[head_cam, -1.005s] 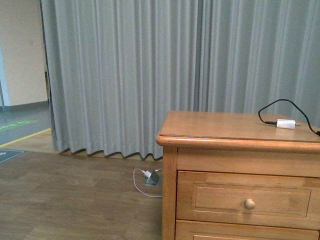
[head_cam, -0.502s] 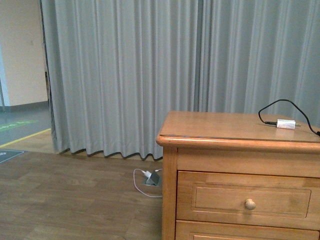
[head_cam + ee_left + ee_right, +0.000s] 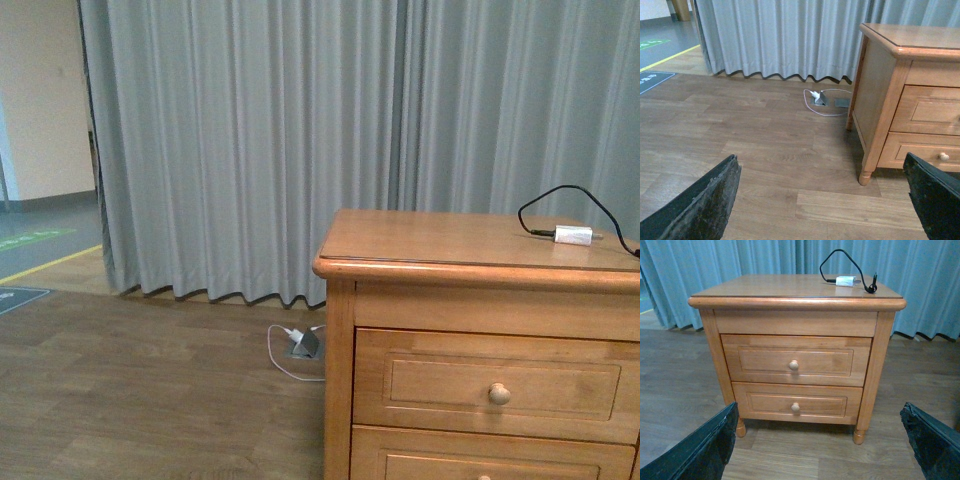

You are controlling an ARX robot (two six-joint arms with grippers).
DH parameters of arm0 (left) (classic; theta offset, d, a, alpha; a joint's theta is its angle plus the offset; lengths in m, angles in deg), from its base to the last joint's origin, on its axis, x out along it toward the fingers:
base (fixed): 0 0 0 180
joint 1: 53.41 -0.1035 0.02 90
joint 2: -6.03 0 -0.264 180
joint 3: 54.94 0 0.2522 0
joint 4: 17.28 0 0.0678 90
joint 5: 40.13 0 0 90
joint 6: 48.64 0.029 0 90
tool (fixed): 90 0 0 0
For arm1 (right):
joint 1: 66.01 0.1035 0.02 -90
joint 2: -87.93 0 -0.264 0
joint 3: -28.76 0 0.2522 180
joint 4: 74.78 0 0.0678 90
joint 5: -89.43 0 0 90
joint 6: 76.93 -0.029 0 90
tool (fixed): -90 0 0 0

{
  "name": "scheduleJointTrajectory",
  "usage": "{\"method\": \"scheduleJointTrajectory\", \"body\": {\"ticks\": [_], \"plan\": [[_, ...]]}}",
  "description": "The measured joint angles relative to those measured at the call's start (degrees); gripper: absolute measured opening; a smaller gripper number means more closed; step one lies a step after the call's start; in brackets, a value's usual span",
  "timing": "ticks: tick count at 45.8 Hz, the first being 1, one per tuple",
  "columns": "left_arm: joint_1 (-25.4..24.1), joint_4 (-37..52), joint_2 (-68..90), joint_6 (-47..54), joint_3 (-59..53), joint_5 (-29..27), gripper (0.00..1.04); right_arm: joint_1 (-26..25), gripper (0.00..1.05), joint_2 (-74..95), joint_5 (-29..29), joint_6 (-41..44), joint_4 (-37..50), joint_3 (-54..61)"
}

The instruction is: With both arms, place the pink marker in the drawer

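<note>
The pink marker is out of view in every view. The drawer (image 3: 500, 385) is the upper one of a honey-brown dresser and is closed, its round knob (image 3: 793, 365) facing me. In the right wrist view the drawer (image 3: 795, 360) is seen head-on, some way off. My right gripper (image 3: 817, 445) is open, its black fingers (image 3: 700, 450) wide apart over bare floor before the dresser. My left gripper (image 3: 820, 205) is open too, low over the floor beside the dresser's left side; the drawer (image 3: 935, 110) shows at the edge. Neither arm appears in the front view.
A white adapter (image 3: 573, 235) with a black cable lies on the dresser top (image 3: 790, 287). A second closed drawer (image 3: 796, 402) sits below. A floor socket with a white cable (image 3: 819, 97) lies left of the dresser. Grey curtains (image 3: 250, 150) hang behind.
The whole scene has slid slightly upward in the front view, so the camera has shifted a little. Nothing on the dresser has moved.
</note>
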Motion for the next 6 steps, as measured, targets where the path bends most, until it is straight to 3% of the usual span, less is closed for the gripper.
{"method": "scheduleJointTrajectory", "body": {"ticks": [6], "plan": [[0.0, 0.0, 0.0, 0.0, 0.0, 0.0, 0.99, 0.0, 0.96, 0.0, 0.0, 0.0, 0.0, 0.0]]}}
